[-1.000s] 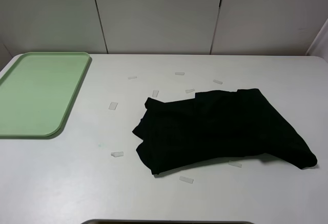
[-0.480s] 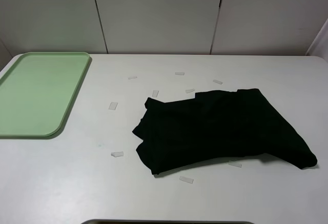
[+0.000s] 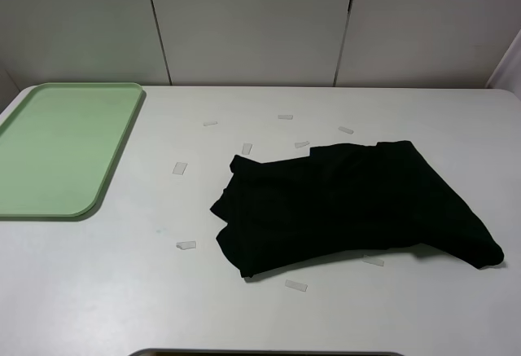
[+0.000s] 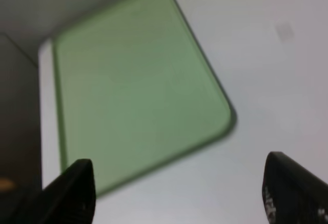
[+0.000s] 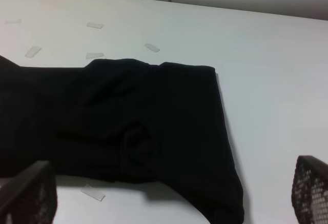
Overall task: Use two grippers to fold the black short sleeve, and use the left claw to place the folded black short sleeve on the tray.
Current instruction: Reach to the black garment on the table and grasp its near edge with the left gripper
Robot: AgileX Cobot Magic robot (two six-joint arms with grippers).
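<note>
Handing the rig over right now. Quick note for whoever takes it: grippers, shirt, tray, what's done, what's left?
Left gripper: open, holding nothing, with the tray in its camera's view.
Right gripper: open, holding nothing, facing the shirt.
Neither shows in the high view.
Black short sleeve: rumpled on the table, right of centre, not neatly folded.
Tray: at the table's left side, apart from the shirt.
Done: nothing that shows.
Left: fold the shirt with both grippers, then place it on the tray with the left one.
</note>
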